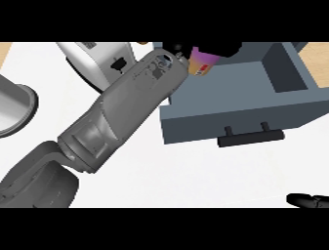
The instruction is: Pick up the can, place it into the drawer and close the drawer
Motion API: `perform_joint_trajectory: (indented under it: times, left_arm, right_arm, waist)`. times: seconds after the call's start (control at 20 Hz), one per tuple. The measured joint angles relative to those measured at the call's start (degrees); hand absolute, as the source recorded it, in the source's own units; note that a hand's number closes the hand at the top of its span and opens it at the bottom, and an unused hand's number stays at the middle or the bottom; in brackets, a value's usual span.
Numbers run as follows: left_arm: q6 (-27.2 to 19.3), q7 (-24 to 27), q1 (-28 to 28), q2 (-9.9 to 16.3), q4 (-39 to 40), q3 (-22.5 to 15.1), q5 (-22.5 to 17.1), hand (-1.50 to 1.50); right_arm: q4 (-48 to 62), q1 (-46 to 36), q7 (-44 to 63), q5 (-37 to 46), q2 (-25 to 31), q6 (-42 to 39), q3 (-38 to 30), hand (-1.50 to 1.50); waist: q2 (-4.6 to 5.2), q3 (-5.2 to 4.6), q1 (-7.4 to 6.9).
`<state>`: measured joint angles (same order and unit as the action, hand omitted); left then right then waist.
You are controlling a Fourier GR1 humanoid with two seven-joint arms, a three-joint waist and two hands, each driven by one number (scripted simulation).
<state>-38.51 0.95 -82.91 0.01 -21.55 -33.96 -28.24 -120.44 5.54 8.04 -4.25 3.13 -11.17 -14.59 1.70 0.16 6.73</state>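
The can [202, 64] shows at about twelve o'clock in the head view, tilted, held over the rear left corner of the open drawer [232, 105]. Only part of it is visible: a purple or magenta band across its body and a tan or orange lower portion with small dark marks that are too small to read. The left hand [175, 48], black, is curled round the upper part of the can and hides its top; the grey left forearm [127, 110] runs from seven o'clock diagonally up to that grasp, crossing the drawer's left wall. The drawer is a blue-grey box pulled out over the white worktop [195, 171], its hollow showing a flat blue-grey floor, its front panel facing five o'clock with a dark handle [251, 136] on it. At the far right, near two o'clock, a strip of wood-coloured surface lies beyond the drawer's side wall. The right hand [318, 200] shows at the lower right edge, about five o'clock, its black fingers stretched out and holding nothing, well apart from the drawer. At nine o'clock a grey cylindrical vessel [1, 105] stands on the worktop, and at eleven o'clock a white and grey appliance [98, 58] lies partly behind the forearm.
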Motion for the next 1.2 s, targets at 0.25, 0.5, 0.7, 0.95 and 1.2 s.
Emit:
perform_joint_trajectory:
  times: [0.25, 0.5, 0.7, 0.95, 1.2]
  left_arm:
    - [-2.69, 0.54, 0.56, 0.00, 0.89, -1.35, -1.21, -1.50]
    - [-4.67, 2.13, 1.85, -0.01, 0.93, -2.20, -2.61, -1.50]
    - [-5.31, 3.10, 1.66, 0.00, 1.20, -1.93, -4.06, -1.50]
    - [-6.13, 3.98, 1.81, -0.01, 0.49, -1.42, -6.18, -1.50]
    - [-6.84, 4.47, 2.08, -0.01, -1.00, -1.22, -8.65, -1.50]
  right_arm:
    - [-1.20, 0.14, 0.66, -0.31, 0.52, -0.49, 0.15, -1.50]
    - [-1.46, 0.61, 0.55, -0.52, 0.12, -0.48, 0.31, -1.50]
    - [-1.80, 0.20, -0.11, -0.27, 1.06, -0.84, -0.26, -1.50]
    - [-4.48, -0.03, -2.09, 5.64, 3.26, -0.63, 0.30, -1.50]
    - [-6.96, -0.46, -3.70, 11.45, 5.70, -1.30, 2.06, -1.50]
  waist:
    - [0.09, 0.01, 0.81]
    - [0.14, -0.01, 0.90]
    - [0.15, -0.01, 0.72]
    - [0.02, -0.06, 0.33]
    - [-0.14, -0.07, -0.05]
